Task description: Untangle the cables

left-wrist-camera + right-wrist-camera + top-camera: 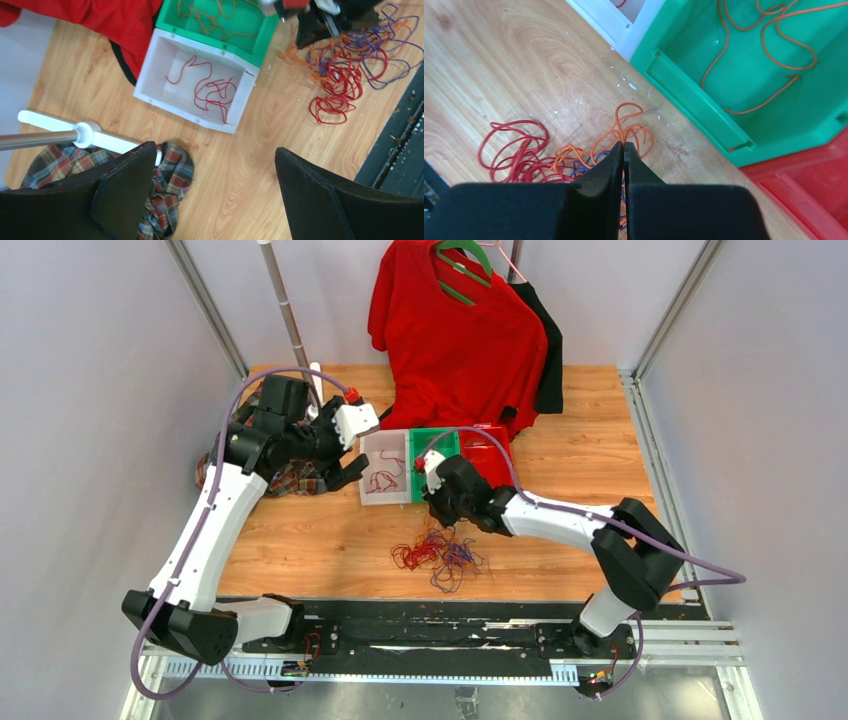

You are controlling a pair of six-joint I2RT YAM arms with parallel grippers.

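Right gripper (pixel 624 146) was down low over the table (pixel 524 60), jaws pinched tight on an orange cable (pixel 628 105) that looped up just past its tips! Beneath it and off to its left lay the rest of the cables (pixel 516 150), red, orange and purple in one tangle. Ahead of it sat the green bin (pixel 689 85), orange strands inside. Left gripper (pixel 215 150) hung spread wide, gripping nothing, with the white bin (pixel 150 70) ahead of its fingers, red strands inside.
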